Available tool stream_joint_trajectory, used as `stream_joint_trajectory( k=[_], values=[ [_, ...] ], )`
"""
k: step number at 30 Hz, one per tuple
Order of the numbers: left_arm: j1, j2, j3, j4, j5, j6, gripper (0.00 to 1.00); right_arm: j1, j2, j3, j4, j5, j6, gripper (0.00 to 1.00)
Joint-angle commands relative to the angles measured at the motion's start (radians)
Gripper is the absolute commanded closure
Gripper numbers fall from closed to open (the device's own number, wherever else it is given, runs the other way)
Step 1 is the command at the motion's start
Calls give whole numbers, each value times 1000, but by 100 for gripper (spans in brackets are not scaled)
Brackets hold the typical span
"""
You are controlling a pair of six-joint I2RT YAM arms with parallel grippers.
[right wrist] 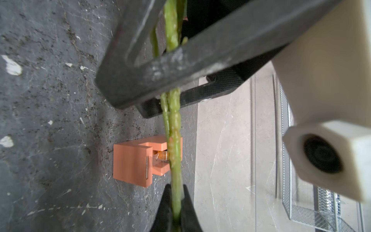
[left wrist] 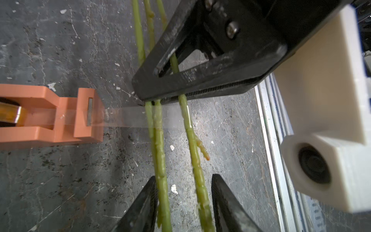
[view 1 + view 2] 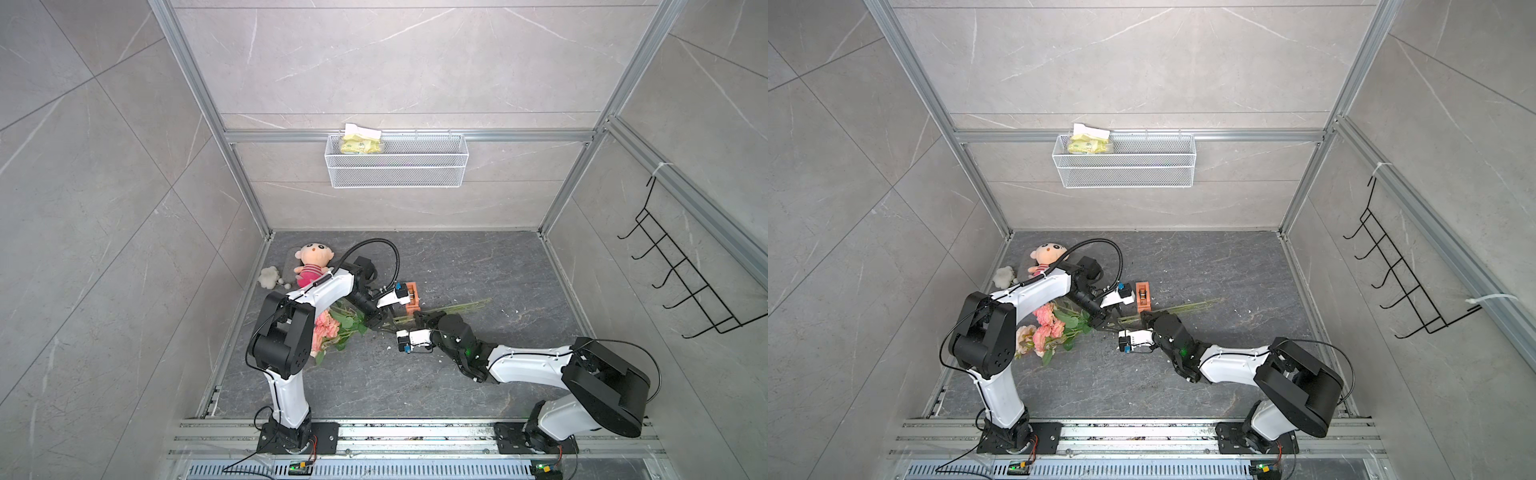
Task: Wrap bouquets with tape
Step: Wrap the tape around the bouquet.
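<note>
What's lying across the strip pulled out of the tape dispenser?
Three green stems cross the clear strip beside the orange dispenser, clamped just past it by the shut right gripper. Whether the strip runs over or under them is unclear.

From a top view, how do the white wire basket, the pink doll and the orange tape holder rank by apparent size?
1. white wire basket: largest, though hanging higher on the wall, nearer the camera, flatters it.
2. pink doll.
3. orange tape holder: smallest.
</note>
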Motion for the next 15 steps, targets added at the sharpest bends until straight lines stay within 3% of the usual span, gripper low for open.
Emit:
stream_joint_trajectory(
  k=[1, 3, 4, 8, 10, 12, 15],
  values=[
    [-7, 9, 47, -73, -25, 52, 77, 9, -16, -7, 85, 3, 8, 100],
    [-7, -5, 48, -64, -28, 46, 95, 10, -17, -4, 61, 8, 21, 100],
    [-7, -17, 45, -54, -31, 43, 100, 11, -21, 1, 28, 9, 35, 100],
    [-15, -68, 19, 8, -69, 13, 100, 10, -70, 34, -151, 0, 175, 97],
    [-23, -103, -2, 49, -96, -8, 100, 8, -107, 71, -305, -44, 272, 88],
    [-33, -147, -38, 114, -133, -30, 100, 7, -148, 101, -423, -99, 385, 74],
    [-67, -232, -114, 251, -254, -81, 100, -23, -208, 224, -777, -250, 589, 49]
  ],
)
